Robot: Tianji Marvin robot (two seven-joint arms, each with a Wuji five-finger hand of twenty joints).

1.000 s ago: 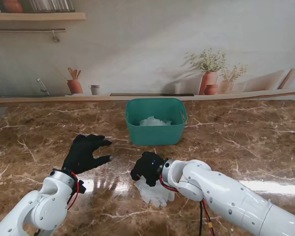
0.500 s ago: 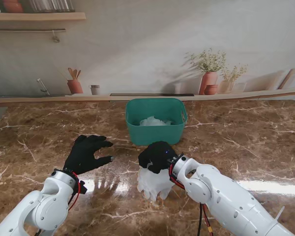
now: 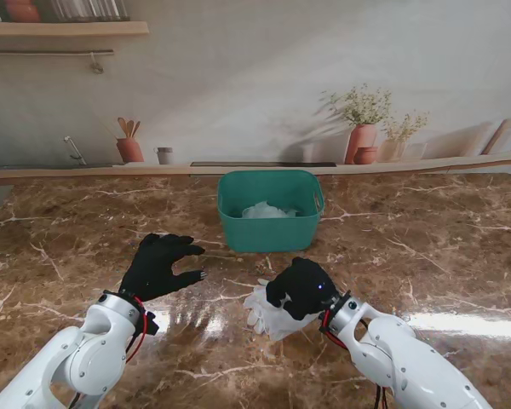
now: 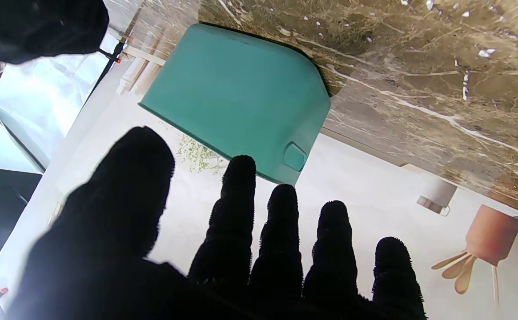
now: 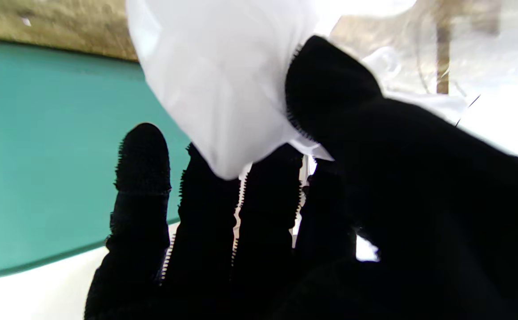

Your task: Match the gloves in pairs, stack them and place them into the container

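We have the white gloves [image 3: 271, 313] pinched in our right hand [image 3: 300, 288], low and a little right of centre in the stand view. The right wrist view shows the thumb pressing white fabric against the fingers [image 5: 143, 178], so this hand is clenched on the gloves, not merely resting on them. The loose glove ends hang toward the lower left of the hand, and we cannot tell whether they touch the marble table [image 3: 426, 247] or clear it.

What the coming move turns on, as we judge it: the teal container [image 3: 270, 210] sits up the frame from our right hand and slightly to the left, near but apart, with a strip of bare marble between. Something pale already lies inside it. Our right hand is clearly the nearer one — the carry is a short reach up-frame, high enough to clear the near rim.

Our left hand [image 3: 160, 266], left of centre, holds nothing, its fingers [image 4: 236, 209] spread and pointing toward the container's left side. It stands well apart from the gloves.
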